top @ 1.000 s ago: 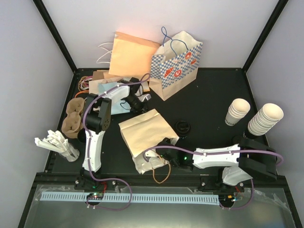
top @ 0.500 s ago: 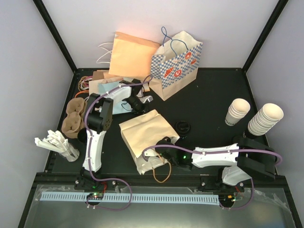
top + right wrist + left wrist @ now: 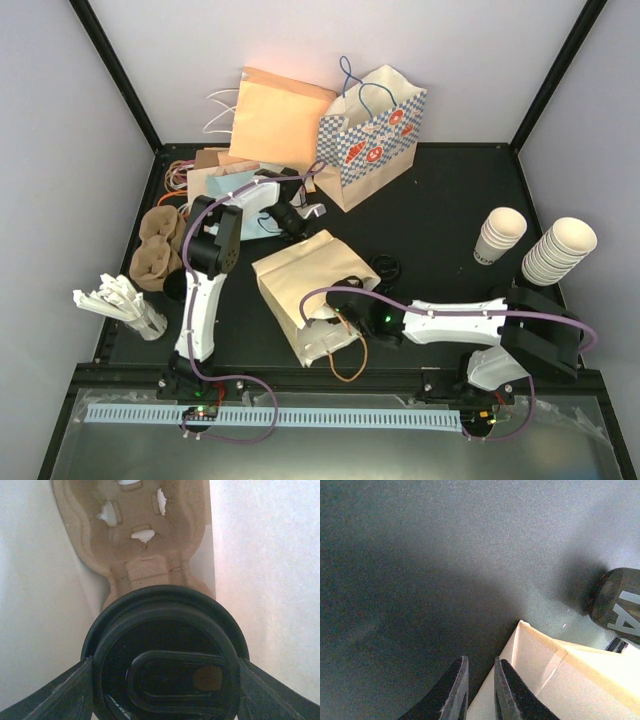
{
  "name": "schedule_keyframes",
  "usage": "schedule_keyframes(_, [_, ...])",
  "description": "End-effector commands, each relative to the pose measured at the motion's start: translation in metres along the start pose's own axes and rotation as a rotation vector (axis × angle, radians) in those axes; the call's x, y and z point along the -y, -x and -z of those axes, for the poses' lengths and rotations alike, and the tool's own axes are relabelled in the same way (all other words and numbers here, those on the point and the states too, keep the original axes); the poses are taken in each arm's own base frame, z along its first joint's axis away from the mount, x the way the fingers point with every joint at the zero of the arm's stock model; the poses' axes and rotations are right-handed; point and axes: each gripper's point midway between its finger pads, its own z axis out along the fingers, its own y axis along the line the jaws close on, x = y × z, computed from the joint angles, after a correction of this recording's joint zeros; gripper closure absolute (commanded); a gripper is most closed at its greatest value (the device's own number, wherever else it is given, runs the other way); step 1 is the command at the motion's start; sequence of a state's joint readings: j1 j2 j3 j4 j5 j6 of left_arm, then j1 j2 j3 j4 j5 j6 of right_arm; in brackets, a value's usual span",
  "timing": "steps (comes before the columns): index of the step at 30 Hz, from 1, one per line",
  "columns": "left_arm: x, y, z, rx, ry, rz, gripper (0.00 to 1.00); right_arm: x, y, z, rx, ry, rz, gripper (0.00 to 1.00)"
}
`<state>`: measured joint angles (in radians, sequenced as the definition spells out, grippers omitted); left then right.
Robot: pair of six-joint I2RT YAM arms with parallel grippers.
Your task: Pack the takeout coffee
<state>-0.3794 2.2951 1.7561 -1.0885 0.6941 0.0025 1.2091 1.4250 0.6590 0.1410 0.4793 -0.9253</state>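
Nearly done lol: right pincer (image 3: 165,692) clamps the takeout coffee (image 3: 165,630) inside the paper bag (image 3: 300,275), left pincer (image 3: 480,682) closing on its corner; only release left.

A matte black table (image 3: 460,190) fills the enclosure. Pale lilac-grey walls stand behind (image 3: 330,40), left (image 3: 50,150) and right (image 3: 600,150), joined by slanting black corner posts (image 3: 113,75). A brushed metal ledge (image 3: 330,450) runs along the near edge. The light is soft and even.
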Motion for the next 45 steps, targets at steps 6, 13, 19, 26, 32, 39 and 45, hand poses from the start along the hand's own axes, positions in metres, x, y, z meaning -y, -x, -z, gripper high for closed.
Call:
schedule_keyframes(6, [0.028,-0.007,-0.014,-0.071,-0.094,-0.049,0.83,0.001,-0.006,-0.007,-0.001,0.072,-0.051,0.30])
schedule_keyframes(13, [0.030,-0.011,-0.018,-0.091,-0.115,-0.054,0.84,-0.006,-0.013,-0.017,-0.047,0.119,-0.041,0.30])
schedule_keyframes(19, [0.029,-0.017,-0.021,-0.113,-0.116,-0.056,0.84,-0.008,-0.017,-0.024,-0.077,0.119,-0.023,0.30])
schedule_keyframes(26, [0.033,-0.019,-0.023,-0.124,-0.133,-0.065,0.86,-0.016,-0.027,-0.031,-0.130,0.137,0.007,0.30])
schedule_keyframes(32, [0.030,-0.022,-0.025,-0.136,-0.122,-0.064,0.86,-0.023,-0.040,-0.032,-0.198,0.166,0.030,0.31])
schedule_keyframes(39, [0.029,-0.021,-0.025,-0.131,-0.116,-0.066,0.86,-0.019,-0.053,-0.023,-0.266,0.149,0.001,0.30])
schedule_keyframes(45, [0.029,-0.021,-0.025,-0.132,-0.114,-0.066,0.87,-0.030,-0.066,-0.024,-0.330,0.186,0.015,0.30])
